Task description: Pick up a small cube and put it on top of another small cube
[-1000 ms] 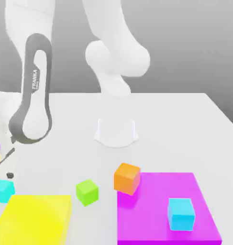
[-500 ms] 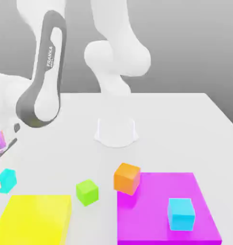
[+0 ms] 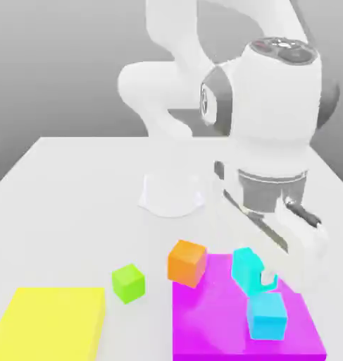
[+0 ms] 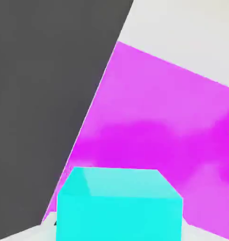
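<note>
Small matte cyan cube (image 3: 246, 270): gripped between the closed fingers of the white gripper (image 3: 256, 273), over the flat magenta block (image 3: 216, 317). Directly below in the exterior view: matching small cyan cube (image 3: 266, 316), resting on magenta block; contact between cubes not determinable. Toward the exterior view's left: solid orange cube (image 3: 186, 264), then small lime-green cube (image 3: 128, 283), near flat yellow block (image 3: 51, 321).

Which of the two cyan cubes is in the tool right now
The cyan cube gripped by the tool, just above the other cyan cube in the exterior view; that other one isn't gripped.
</note>
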Available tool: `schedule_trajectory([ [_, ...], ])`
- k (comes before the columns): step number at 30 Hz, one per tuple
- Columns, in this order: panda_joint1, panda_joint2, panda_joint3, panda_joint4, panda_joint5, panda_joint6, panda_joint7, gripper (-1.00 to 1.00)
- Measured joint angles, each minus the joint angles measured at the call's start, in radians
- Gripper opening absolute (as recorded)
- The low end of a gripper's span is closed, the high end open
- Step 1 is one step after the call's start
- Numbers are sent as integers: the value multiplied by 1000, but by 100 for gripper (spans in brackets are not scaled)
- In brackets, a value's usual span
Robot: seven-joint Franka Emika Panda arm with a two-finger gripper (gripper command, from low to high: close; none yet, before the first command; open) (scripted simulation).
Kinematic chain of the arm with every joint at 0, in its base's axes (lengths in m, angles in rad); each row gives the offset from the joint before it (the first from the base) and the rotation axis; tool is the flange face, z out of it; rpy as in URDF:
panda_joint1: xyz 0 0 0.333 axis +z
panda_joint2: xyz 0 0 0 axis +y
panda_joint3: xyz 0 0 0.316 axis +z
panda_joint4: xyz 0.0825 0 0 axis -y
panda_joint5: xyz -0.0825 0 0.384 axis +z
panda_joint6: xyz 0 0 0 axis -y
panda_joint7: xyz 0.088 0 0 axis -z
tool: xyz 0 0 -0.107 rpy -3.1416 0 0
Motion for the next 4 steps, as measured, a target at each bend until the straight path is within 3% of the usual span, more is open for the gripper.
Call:
schedule_trajectory([
  [1, 5, 24, -3, -4, -11, 27, 11, 100],
  [4, 5, 24, -3, -4, -11, 27, 11, 100],
])
